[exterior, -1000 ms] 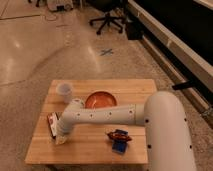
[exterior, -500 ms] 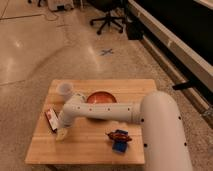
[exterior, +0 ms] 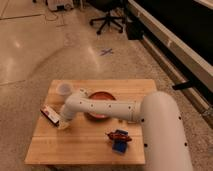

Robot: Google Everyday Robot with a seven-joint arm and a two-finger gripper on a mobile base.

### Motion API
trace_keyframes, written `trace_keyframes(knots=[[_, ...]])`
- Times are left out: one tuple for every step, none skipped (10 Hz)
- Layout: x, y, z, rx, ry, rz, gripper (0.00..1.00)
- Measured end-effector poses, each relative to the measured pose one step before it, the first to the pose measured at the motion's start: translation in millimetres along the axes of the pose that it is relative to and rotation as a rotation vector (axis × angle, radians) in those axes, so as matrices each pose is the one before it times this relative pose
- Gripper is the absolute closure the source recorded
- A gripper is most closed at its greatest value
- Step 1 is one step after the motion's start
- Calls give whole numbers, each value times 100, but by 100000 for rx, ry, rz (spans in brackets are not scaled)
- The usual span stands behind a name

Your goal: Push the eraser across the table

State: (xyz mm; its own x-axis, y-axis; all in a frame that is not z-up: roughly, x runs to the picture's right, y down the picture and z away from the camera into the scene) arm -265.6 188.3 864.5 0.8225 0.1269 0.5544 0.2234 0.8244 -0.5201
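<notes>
Eraser [exterior: 49,114] is seen flat near the left edge of the wooden desk [exterior: 80,145]; the gripper [exterior: 63,123] is set low just beside its right end, a placing judged suited to a sideways shove. Whether gripper and eraser touch cannot be told, but the gripper is shut. A white cup [exterior: 64,89] and red bowl [exterior: 100,97] stand behind, the bowl partly hidden by the arm. A blue item [exterior: 119,141] lies near the front edge, identity unclear.

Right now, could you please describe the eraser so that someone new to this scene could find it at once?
Start at the wooden table and go to its left edge, where the white arm's gripper comes down. The eraser lies flat just left of it: a small slim bar in white, red and dark, unlike the round white cup behind or the red bowl.
</notes>
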Motion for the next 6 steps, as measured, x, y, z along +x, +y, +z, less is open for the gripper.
trace_keyframes(knots=[[-397,-381,-210,503,-656,-737,100],[-313,-468,-478,908,-873,-345,100],[-570,-286,-312,417,-913,-726,100],[-642,-169,-145,135,-765,-916,100],[-568,-325,-358,567,-985,-775,100],[-333,-235,-277,518,-637,-494,100]])
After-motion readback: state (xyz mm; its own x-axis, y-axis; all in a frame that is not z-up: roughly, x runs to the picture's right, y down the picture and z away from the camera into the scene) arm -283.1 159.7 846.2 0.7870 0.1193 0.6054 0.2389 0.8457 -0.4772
